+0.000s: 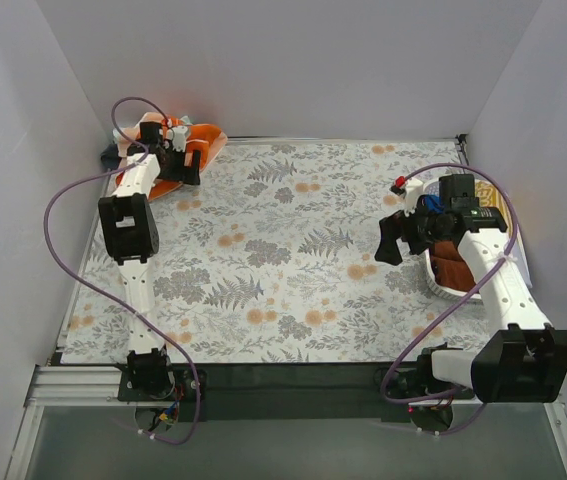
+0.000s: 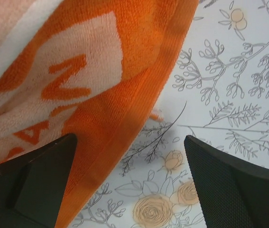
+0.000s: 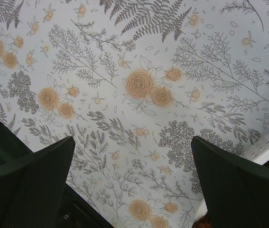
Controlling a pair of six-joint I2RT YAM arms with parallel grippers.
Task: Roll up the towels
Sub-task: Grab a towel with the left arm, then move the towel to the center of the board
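- At the far-left corner, my left end effector point(image 2: 129, 140) hangs released at the crumpled orange towel point(image 2: 101, 80).
- Right end effector point(image 3: 133, 142) released, empty; I judge this roll not begun.

Two grippers: left gripper point(image 2: 129, 137), right gripper point(image 3: 132, 140). One white basket point(image 1: 441, 288). One flowery cloth point(image 1: 283, 260). Three towels outside the basket: orange towel point(image 1: 208, 140), dark towel point(image 1: 111, 155), pale green towel. Those inside are too hidden to count.

You have bright, soft, even light from overhead, casting only faint shadows on the floral table covering point(image 1: 293, 250). In your left wrist view the orange towel point(image 2: 91, 71) is slightly soft up close; the right wrist view's print is crisp.
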